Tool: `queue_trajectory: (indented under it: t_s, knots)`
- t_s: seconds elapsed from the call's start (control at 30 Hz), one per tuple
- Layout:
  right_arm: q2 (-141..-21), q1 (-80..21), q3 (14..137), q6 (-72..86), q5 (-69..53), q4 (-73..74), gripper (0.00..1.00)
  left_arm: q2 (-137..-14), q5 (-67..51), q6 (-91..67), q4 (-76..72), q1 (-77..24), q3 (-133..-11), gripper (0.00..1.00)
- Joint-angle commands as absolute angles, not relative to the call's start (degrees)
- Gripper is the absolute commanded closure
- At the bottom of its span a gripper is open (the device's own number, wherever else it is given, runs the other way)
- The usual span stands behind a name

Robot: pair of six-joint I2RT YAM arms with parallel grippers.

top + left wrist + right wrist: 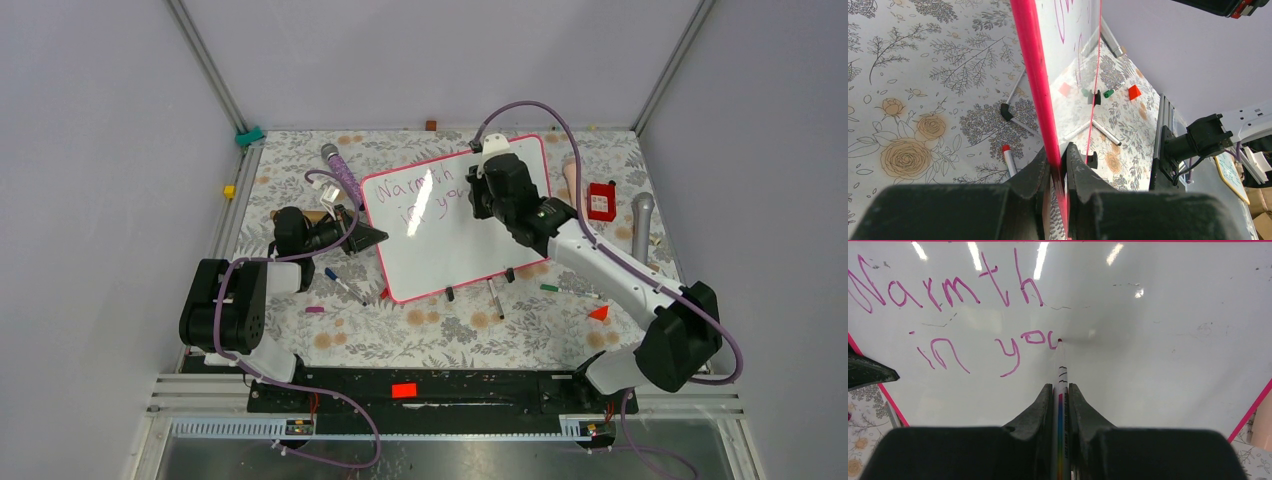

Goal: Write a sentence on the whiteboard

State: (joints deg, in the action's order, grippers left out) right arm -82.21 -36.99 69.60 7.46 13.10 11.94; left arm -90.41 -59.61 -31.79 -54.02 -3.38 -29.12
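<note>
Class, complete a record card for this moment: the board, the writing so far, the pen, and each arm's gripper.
whiteboard: white, pink frame
sentence: "Warmth" above; "in yo" plus a started letter below; unfinished
marker: tip at the last letter's stroke
left gripper: jaws shut on the whiteboard frame
right gripper: jaws shut on the marker
</note>
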Motion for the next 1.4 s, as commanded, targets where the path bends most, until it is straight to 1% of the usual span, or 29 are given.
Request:
queue_trajectory:
  t_s: [0.0,0.33,0.83,1.37]
  knots:
    - [-84.2,-36.2,72.6,6.7,16.4,11.8,1.0,-90.9,-55.3,-23.6,-53.3,-3.5,-28.6,1.0]
    - [-84.7,-35.9,73.6,6.7,15.5,11.9,1.0,-90.9,-55.3,-23.6,-53.2,-3.5,-28.6,1.0]
    - [-80.6,-35.9,67.2,8.3,14.0,12.8,1.0,-90.8,-55.3,-23.6,-53.4,-3.5,-28.4,1.0]
    - [-77.6,-35.1,68.8,7.0,15.0,12.5,1.0,-91.0,-55.3,-23.6,-53.2,-3.5,-28.6,1.0]
